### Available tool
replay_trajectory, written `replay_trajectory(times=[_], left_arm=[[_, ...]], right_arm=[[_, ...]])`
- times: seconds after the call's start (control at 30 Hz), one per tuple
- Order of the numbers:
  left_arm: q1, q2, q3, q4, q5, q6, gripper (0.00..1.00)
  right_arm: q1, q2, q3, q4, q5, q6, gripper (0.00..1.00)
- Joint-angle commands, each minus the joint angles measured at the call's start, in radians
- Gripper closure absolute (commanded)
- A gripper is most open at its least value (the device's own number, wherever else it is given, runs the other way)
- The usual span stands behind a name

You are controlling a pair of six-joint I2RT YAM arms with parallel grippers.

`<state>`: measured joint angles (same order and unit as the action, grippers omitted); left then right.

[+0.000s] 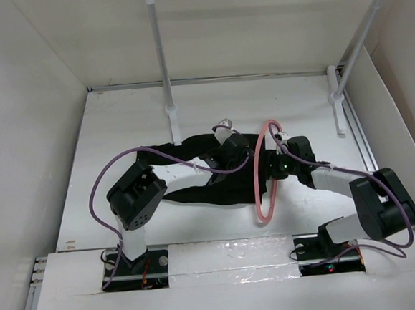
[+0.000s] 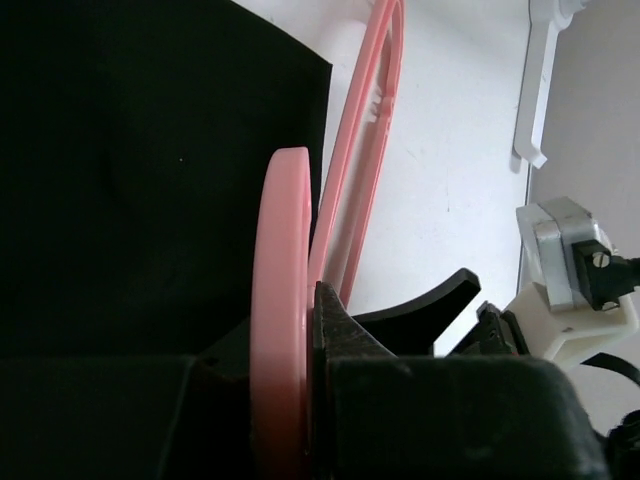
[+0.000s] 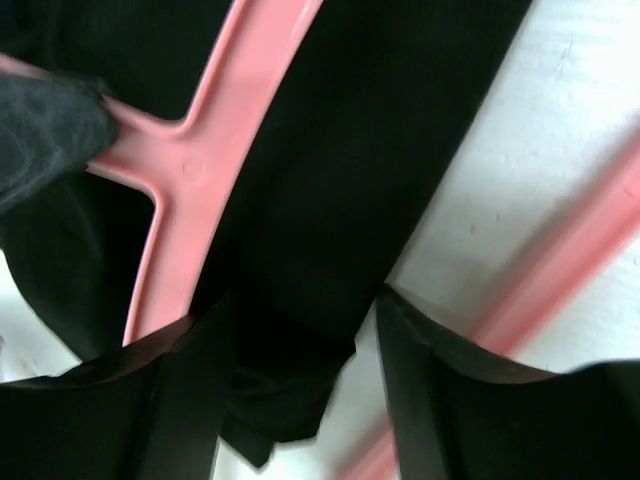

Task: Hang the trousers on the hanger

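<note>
Left gripper (image 2: pixel 286 335) clamps the hanger (image 2: pixel 280 220); right gripper (image 3: pixel 306 300) gapes, seemingly astride the trousers (image 3: pixel 400 120).

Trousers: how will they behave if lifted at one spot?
Probably floppy: the trousers lie rumpled on the table, so ungripped cloth should sag. The cloth under the hanger looks thin and smooth, so it may slide when tugged.

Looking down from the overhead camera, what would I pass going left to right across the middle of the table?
Black elbow of the left arm → black trousers → pink hanger → black elbow of the right arm.
</note>
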<state>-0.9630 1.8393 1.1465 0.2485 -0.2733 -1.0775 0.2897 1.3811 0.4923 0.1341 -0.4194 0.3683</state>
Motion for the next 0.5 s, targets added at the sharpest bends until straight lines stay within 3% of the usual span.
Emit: replay_trajectory(times=[0.0,0.07,0.1,0.2,0.33,0.47], left_arm=[[0.000,-0.003,0.022,-0.025,0.005,0.016,1.00],[0.009,-0.002,0.018,-0.028,0.009,0.018,1.00],[0.009,-0.003,0.012,-0.029,0.008,0.019,1.00],[0.018,-0.011,-0.001,-0.032,-0.001,0.021,1.00],[0.038,-0.028,-0.021,-0.046,-0.013,0.039,1.00],[0.049,-0.046,-0.044,-0.075,-0.044,0.088,1.00]], right_arm=[[0.017,0.053,-0.063,0.136,-0.019,0.073,0.40],[0.017,0.065,-0.090,0.188,-0.024,0.093,0.52],[0.017,0.071,-0.096,0.202,-0.033,0.109,0.72],[0.017,0.070,-0.115,0.258,-0.041,0.130,1.00],[-0.014,-0.002,-0.110,0.225,-0.047,0.126,1.00],[-0.058,-0.153,-0.058,0.081,-0.041,0.058,1.00]])
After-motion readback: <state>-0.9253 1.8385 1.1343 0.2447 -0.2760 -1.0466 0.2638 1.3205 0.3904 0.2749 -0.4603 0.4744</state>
